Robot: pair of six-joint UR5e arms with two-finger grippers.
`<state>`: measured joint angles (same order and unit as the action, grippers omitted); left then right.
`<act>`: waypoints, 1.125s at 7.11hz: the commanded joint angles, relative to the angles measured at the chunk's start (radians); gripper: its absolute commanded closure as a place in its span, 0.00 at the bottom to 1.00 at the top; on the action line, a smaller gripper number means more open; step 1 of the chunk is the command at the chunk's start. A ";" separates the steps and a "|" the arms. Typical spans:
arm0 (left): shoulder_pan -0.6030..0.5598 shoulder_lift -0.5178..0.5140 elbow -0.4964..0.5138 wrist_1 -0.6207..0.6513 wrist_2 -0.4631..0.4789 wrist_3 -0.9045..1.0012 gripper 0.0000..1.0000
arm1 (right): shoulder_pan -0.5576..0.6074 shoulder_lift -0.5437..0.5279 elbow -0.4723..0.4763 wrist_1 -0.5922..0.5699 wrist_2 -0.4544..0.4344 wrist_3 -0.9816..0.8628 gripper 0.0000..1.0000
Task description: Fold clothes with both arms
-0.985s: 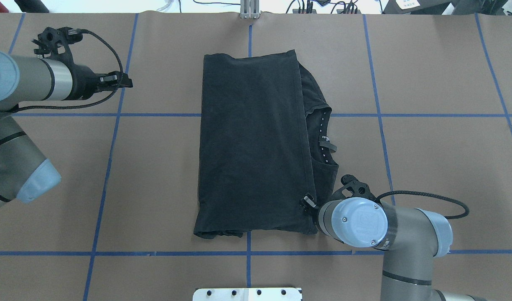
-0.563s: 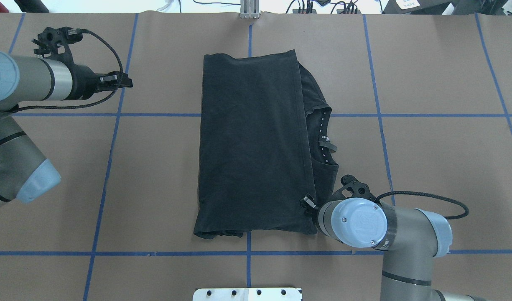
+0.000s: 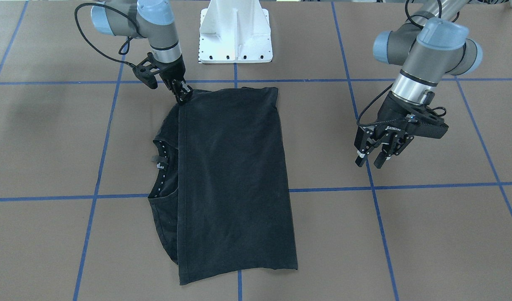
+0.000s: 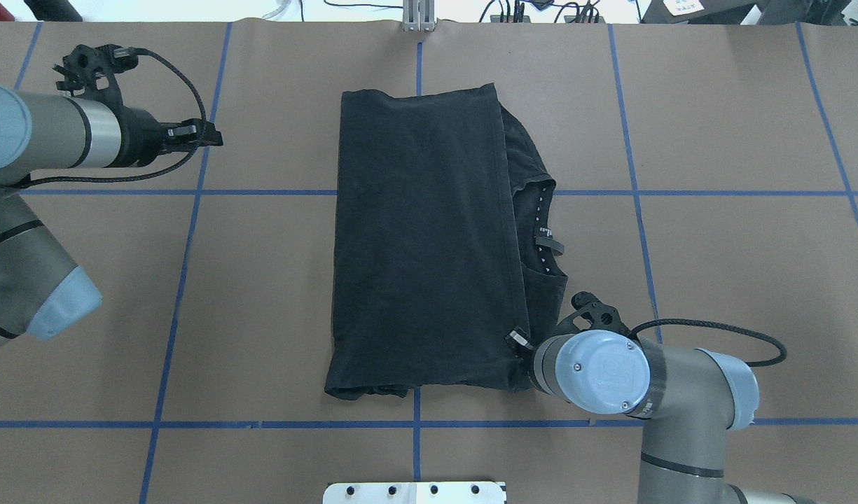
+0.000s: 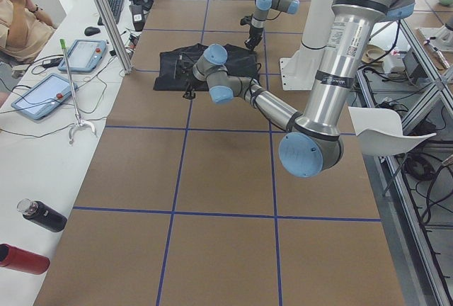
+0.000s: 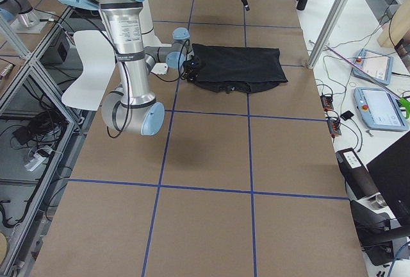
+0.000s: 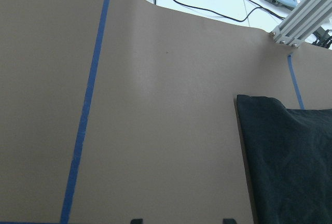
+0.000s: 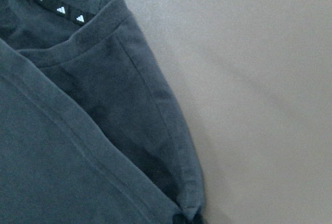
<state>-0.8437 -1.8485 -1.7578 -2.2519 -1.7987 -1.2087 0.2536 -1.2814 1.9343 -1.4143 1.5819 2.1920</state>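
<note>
Brown papered table point(image 4: 260, 280) holds the folded shirt point(image 4: 421, 238) at centre, right claw point(image 3: 183, 94) seemingly pinched on 1 hem corner, left claw point(image 3: 369, 161) hanging wide well apart, so release low and lift straight, sparing the fold.

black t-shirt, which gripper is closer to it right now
Right. The right gripper is closed on a corner of the black t-shirt, on the robot's side; the left gripper hangs open over the table, well clear of the opposite edge.
</note>
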 commanded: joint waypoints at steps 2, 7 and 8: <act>0.000 0.000 -0.002 0.000 -0.001 0.000 0.40 | 0.004 -0.001 0.015 -0.002 0.003 -0.003 1.00; 0.206 0.002 -0.104 -0.008 0.050 -0.557 0.37 | 0.012 -0.062 0.118 -0.003 0.020 -0.015 1.00; 0.313 0.040 -0.151 -0.008 0.135 -0.671 0.37 | 0.010 -0.076 0.133 -0.003 0.020 -0.015 1.00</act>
<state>-0.6398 -1.8373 -1.8630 -2.2578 -1.7383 -1.7294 0.2645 -1.3446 2.0512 -1.4174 1.6006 2.1769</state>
